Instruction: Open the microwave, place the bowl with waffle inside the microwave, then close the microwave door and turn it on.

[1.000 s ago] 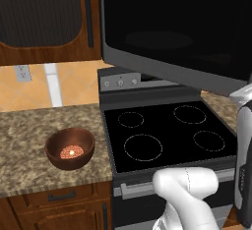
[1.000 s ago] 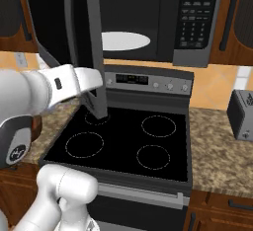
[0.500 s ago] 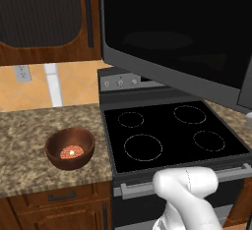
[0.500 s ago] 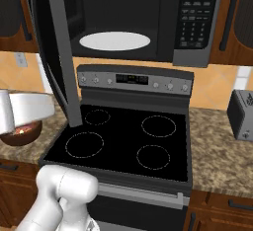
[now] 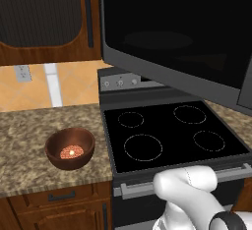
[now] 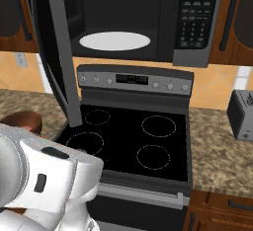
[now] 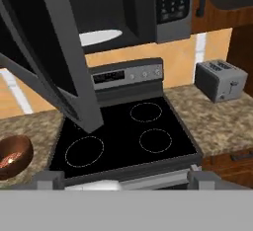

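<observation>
The microwave (image 6: 148, 18) hangs above the stove with its door (image 5: 182, 32) swung wide open to the left; a white turntable (image 6: 114, 41) shows inside. The reddish-brown bowl (image 5: 70, 148) stands on the granite counter left of the stove, and the waffle (image 5: 71, 152) lies in it. In the hand view the bowl (image 7: 12, 156) is at the lower left and the door (image 7: 59, 62) hangs at the upper left. My gripper (image 7: 126, 180) is open, its fingertips (image 7: 49, 178) far apart, low in front of the stove, and it holds nothing. It is well away from the bowl and the door.
The black stove top (image 5: 172, 135) with four burner rings sits under the microwave. A grey toaster (image 6: 242, 114) stands on the right counter. The open door overhangs the stove's left half. Dark wooden cabinets (image 5: 44, 17) are up left. My white arm (image 6: 44, 180) fills the lower left of the right base view.
My gripper opened and let go of the microwave door. The door swung further open to the left. The arm drew back and down, away from the door.
</observation>
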